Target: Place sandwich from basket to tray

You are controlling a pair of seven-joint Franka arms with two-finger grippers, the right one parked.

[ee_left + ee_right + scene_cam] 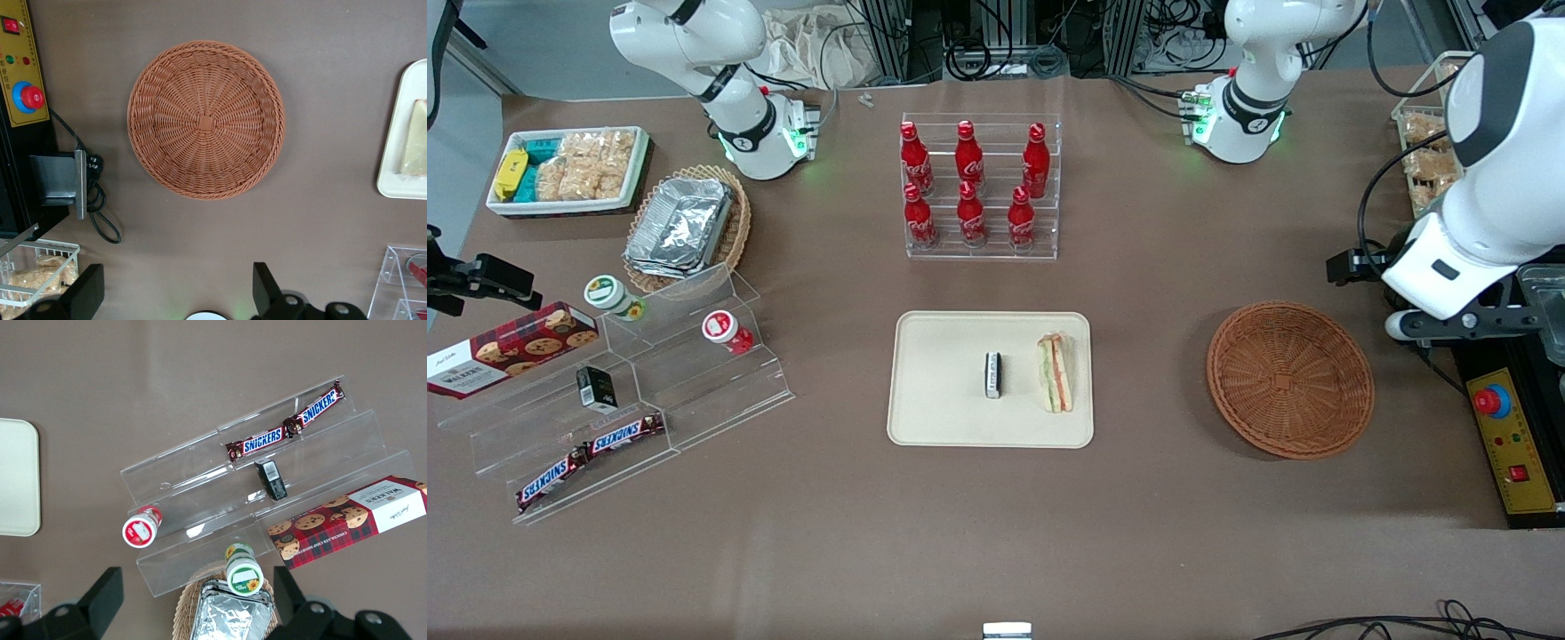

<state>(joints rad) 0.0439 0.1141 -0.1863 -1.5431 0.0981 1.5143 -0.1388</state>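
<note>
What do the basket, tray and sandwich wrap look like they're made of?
Basket: woven wicker or rattan-look plastic, reddish-brown, visible radial weave. Tray: matte cream, smooth, probably moulded plastic or fibre. Sandwich on the tray: wrap material can't be judged. The open gripper is above the table beside the basket.

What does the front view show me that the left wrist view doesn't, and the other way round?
Only the front view: the whole tray, the small black-and-white block on it, and the cola bottle rack. Both views: the gripper with jaws open, holding nothing, above bare table beside the basket. Both: the empty basket and the sandwich on the tray.
</note>
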